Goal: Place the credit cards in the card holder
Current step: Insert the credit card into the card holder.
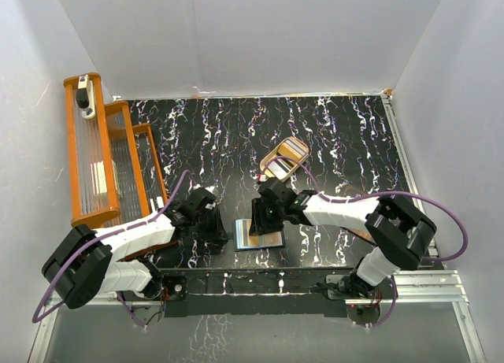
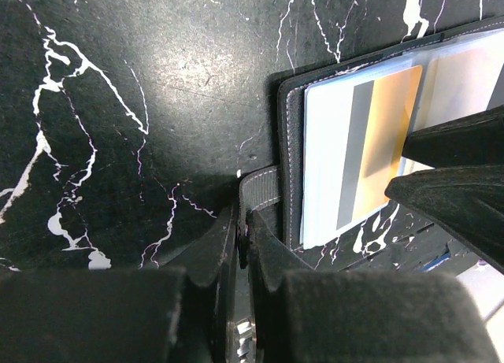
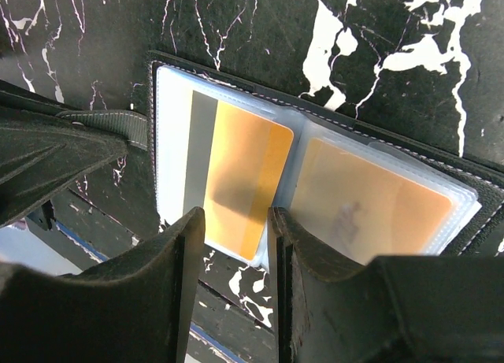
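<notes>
**A:** How are the two arms set?

**B:** Both reach inward low over the black, white-veined marble-look table [image 2: 118, 103]. The left arm runs from its base towards the middle. The right arm folds at the elbow, its white forearm running leftward and its wrist tipped down.

**A:** And the left gripper [image 2: 242, 225]?

**B:** Its jaws are pinched tight on the strap [image 3: 118, 125] of the card holder [image 2: 291, 142]. That is a narrow, dark, stitched band that runs straight into the pinch. The rest of the holder lies just beyond the fingertips and to one side.

**A:** What does the holder look like?

**B:** It is black and grained, with pale stitching along the edge. It lies opened flat, showing glossy clear plastic sleeves.

**A:** The right gripper [image 3: 234, 221]?

**B:** Its matte black fingers [image 3: 185, 268] stand partly apart and grip nothing. They hover at the near edge of the left sleeve. A gold-orange card [image 3: 240, 174] sits there, thin and round-cornered, with a grey stripe beside a pale margin. Its lower edge shows in the gap between the jaws.

**A:** Any other cards?

**B:** A second orange card [image 3: 370, 205] lies under the cloudy plastic of the next sleeve, off to the side of the right jaws. Beyond the right wrist is a tan oval tray [image 1: 265, 164] with more cards in it, well apart from both grippers.
</notes>
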{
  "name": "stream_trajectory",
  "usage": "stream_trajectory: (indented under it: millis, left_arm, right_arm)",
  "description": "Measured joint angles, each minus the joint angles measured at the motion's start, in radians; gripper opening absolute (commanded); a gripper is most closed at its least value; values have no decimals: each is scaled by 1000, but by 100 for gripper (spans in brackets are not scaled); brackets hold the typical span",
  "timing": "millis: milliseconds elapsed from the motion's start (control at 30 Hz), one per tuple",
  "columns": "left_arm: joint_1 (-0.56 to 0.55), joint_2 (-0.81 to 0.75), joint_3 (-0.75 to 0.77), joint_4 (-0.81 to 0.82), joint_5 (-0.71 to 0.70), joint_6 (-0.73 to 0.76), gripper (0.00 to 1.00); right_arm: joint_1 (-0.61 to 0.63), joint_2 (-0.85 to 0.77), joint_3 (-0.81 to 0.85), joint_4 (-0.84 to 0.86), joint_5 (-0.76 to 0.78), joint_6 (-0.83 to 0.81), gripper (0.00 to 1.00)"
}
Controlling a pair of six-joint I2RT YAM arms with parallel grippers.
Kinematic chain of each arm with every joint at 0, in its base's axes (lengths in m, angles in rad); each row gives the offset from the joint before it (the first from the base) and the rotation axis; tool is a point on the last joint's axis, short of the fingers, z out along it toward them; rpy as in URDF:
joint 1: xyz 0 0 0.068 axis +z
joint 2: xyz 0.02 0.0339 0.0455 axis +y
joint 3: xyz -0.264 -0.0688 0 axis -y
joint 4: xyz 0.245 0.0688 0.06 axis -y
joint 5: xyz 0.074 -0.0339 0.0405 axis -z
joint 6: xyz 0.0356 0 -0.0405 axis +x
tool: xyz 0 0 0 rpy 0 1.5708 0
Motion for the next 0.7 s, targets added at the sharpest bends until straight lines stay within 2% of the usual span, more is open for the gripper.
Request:
stream_trajectory:
  millis: [300,500,700]
  left_arm:
    - [0,0,-2,6,3,0,0]
    - [0,0,-2,11,4,0,0]
    - [0,0,-2,11,4,3,0]
  right_arm:
    - [5,16,0,6,-5,2,36]
    - [6,16,0,8,-10,3,30]
    - [6,15,-2,33,-29,11,30]
